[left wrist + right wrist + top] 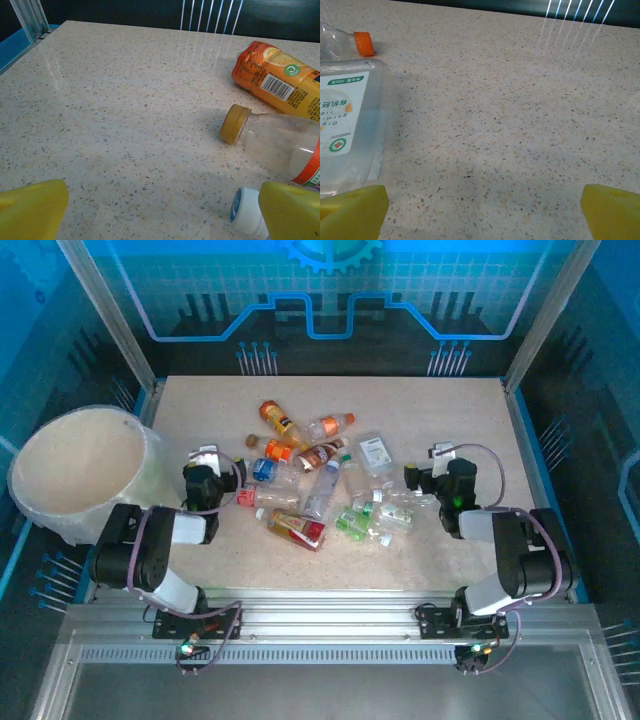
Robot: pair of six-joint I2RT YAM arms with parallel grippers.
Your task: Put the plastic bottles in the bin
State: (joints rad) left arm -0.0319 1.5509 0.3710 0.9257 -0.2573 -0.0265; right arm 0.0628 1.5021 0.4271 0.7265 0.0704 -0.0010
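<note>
Left gripper (207, 462): jaws spread wide, holding nothing. On its wrist camera I see bare table (450, 410) between the two yellow fingertips (30, 210).
Right gripper (440, 462): also spread wide and empty, with speckled tabletop between its fingertips (612, 212).
Near left gripper: a white cap (245, 205) with a blue edge lies just beside the right-hand fingertip. I cannot tell if they touch. Beyond it lies a clear bottle (280, 145) with a tan cap, and beyond that an orange bottle (280, 80), both on their sides.
Near right gripper: a square clear bottle (345, 125) with a white-and-green label lies flat to the left. An orange cap (365, 43) on another clear bottle is farther off.
Bottles (320, 485): a loose heap at the middle of the table, between the two grippers, all lying down.
Bin (75, 465): at the table's left edge, left of the left arm and well apart from the heap. I see no bottle inside it.
</note>
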